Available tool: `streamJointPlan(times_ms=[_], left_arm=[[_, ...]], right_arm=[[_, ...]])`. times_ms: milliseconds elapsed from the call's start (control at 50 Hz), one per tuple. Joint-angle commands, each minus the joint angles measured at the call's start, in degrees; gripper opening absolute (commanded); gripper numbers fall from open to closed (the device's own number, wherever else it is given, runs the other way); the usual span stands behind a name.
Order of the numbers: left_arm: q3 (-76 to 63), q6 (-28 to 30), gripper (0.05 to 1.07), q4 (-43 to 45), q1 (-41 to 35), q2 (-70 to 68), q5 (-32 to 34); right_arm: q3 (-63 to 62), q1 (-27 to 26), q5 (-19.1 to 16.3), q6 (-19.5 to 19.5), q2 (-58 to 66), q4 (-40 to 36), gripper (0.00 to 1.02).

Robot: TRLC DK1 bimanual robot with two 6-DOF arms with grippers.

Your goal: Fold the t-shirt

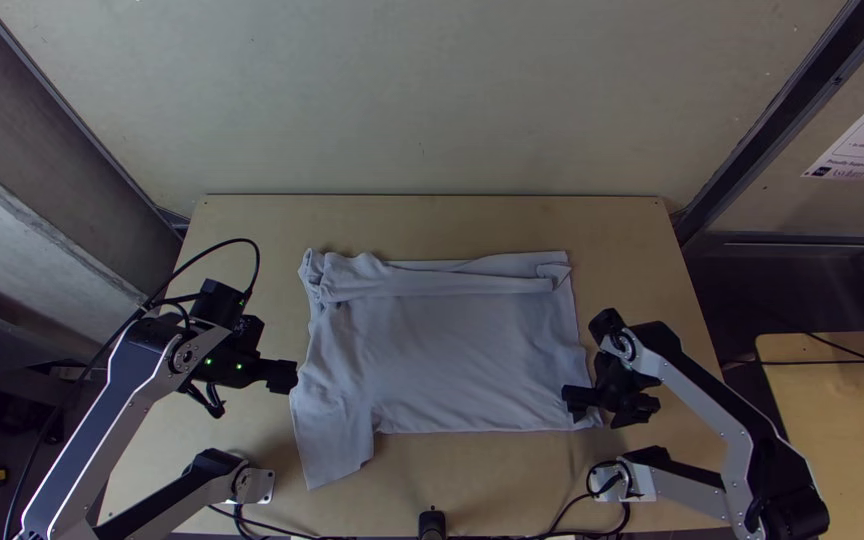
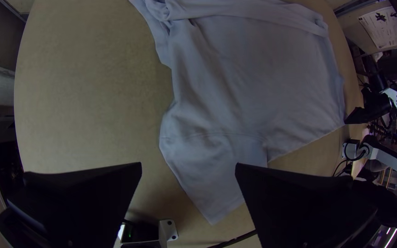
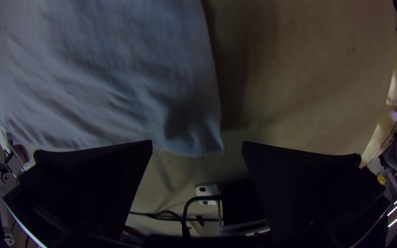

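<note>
Bearing t-shirt (image 1: 452, 350), wooden table (image 1: 512, 225) beside pale wall (image 1: 422, 100)

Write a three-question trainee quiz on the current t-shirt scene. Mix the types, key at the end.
1. True or false: the left black two-fingered gripper is open.
2. Which corner of the pale grey cloth t-shirt is the right black two-fingered gripper closest to, in the top view?
A) upper left
B) lower right
C) upper right
3. Fill in: the pale grey sleeve at the shirt's lower left points toward the light wooden table's ____ edge.
Key: 1 true; 2 B; 3 near
</note>
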Motion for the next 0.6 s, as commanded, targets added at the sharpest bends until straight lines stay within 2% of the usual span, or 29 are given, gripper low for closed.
streamJointPlan(times_ms=[0,220,340,400,580], left_arm=[[-1.7,-1.1,1.03,-0.6,-0.3,-0.1,0.6],[-2.2,-1.0,1.03,-0.6,-0.3,0.1,0.6],[-1.8,-1.0,1.03,-4.0,-0.6,1.3,0.6],[-1.6,-1.0,1.03,-6.8,-1.7,2.3,0.6],[-5.4,-1.4,1.03,-7.2,-4.7,3.4,0.4]], right_arm=[[-1.3,0.3,-0.4,-0.4,1.2,1.3,0.74],[-3.2,0.3,-0.3,-2.2,0.7,3.2,0.39],[-3.3,0.0,-0.3,-2.5,-2.1,6.1,0.02],[-3.6,0.0,-0.3,-2.7,-3.4,6.9,0.03],[-2.5,-0.2,-0.3,-2.5,-2.2,7.0,0.03]])
